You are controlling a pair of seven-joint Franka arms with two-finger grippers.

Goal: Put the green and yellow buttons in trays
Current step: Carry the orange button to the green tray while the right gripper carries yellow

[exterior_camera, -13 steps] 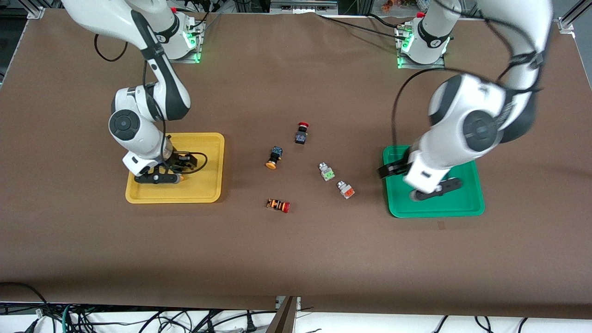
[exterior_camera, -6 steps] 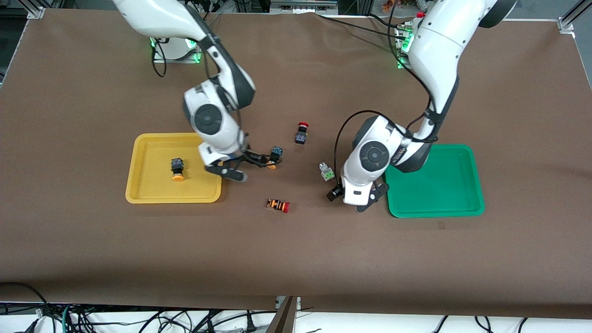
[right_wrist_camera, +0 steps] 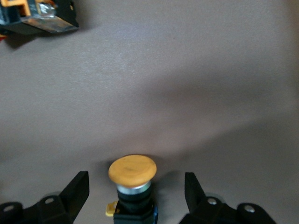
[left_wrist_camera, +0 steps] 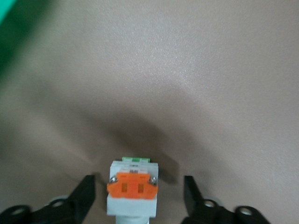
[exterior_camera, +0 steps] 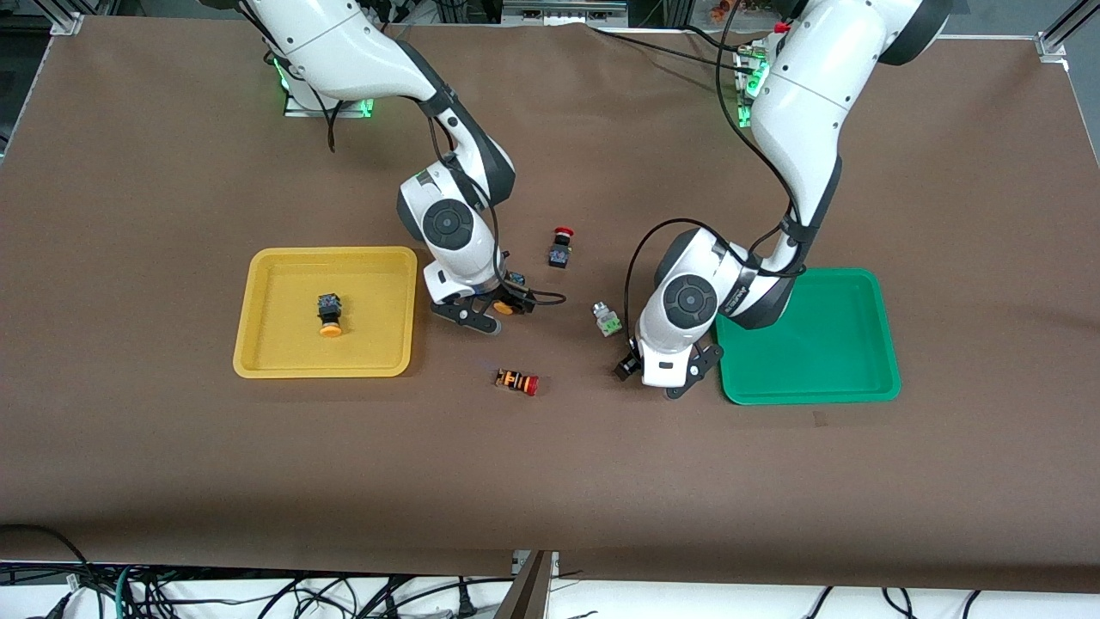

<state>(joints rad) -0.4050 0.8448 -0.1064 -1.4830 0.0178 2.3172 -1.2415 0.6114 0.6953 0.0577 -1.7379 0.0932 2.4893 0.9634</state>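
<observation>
Near the middle of the table, the right arm bends down from its base at the 11 o'clock corner of the front view, its wrist pointing straight at the cloth. The right gripper [exterior_camera: 483, 311] sits low, spread wide, its fingers [right_wrist_camera: 74, 192] on either side of a yellow-capped button [right_wrist_camera: 133, 173] without touching it. This button lies between the yellow tray [exterior_camera: 258, 292] and a red-capped black button [exterior_camera: 560, 248].

A second yellow-capped button [exterior_camera: 328, 313] rests in the yellow tray.

The left arm drops from the 1 o'clock corner and folds at the elbow, wrist down beside the green tray [exterior_camera: 868, 370]. The left gripper [exterior_camera: 655, 378] is also spread wide, straddling an orange-faced grey button [left_wrist_camera: 132, 189] on the cloth. A green-faced grey button [exterior_camera: 607, 319] lies at its 10 o'clock. An orange-striped button [exterior_camera: 517, 381] lies nearer the front camera.
</observation>
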